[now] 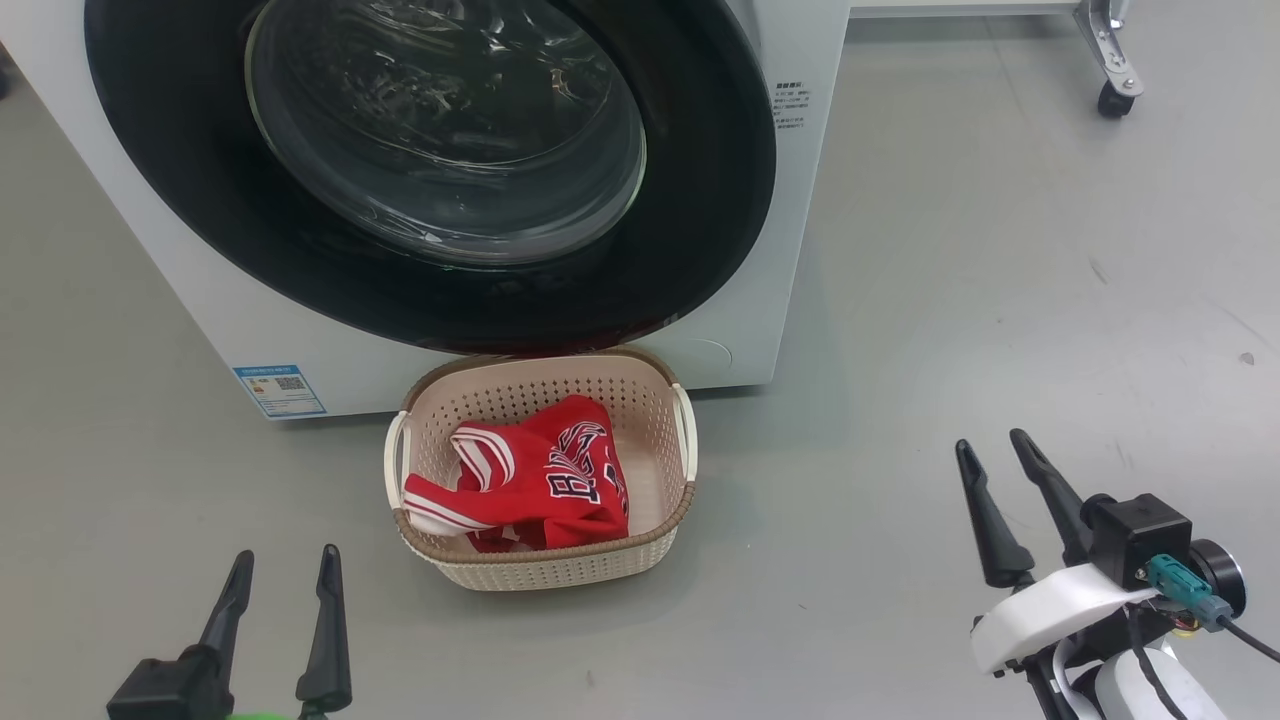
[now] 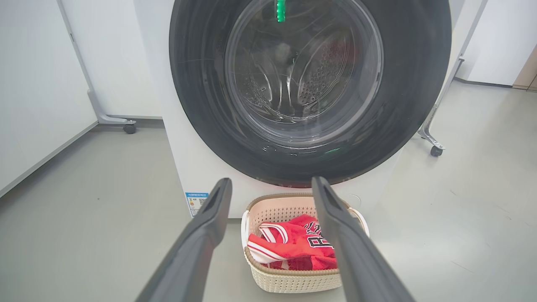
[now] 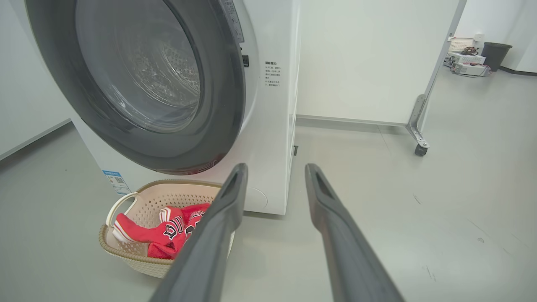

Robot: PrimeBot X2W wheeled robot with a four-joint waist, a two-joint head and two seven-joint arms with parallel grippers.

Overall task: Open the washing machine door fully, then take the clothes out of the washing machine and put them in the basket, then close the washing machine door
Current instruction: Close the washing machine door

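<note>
**Both grippers parked low, clothes in the basket, door slightly ajar**

The washing machine (image 1: 330,360) is seen at the far side of the grey floor (image 1: 950,300), and the washing machine door (image 1: 700,200) is slightly ajar, off its front. The basket (image 1: 540,570) is set on the floor just in front of the machine, below the door's bottom edge. The clothes (image 1: 545,480) are bunched inside it, with the lettering turned up and a striped bit draped toward the left wall.

The left gripper (image 1: 285,553) is held low at the near left, fingers pointed away toward the machine. They're spread moderately wide, with nothing held between them. It's kept just left of the basket and nearer, not touching it. In its wrist view the basket and door are framed between the two fingers.

The right gripper (image 1: 990,440) is held at the near right, well apart from the basket. Its fingers are leaned a little to the left, parted about as much, and empty too. In its wrist view the fingers are aimed past the machine's right front corner.
</note>
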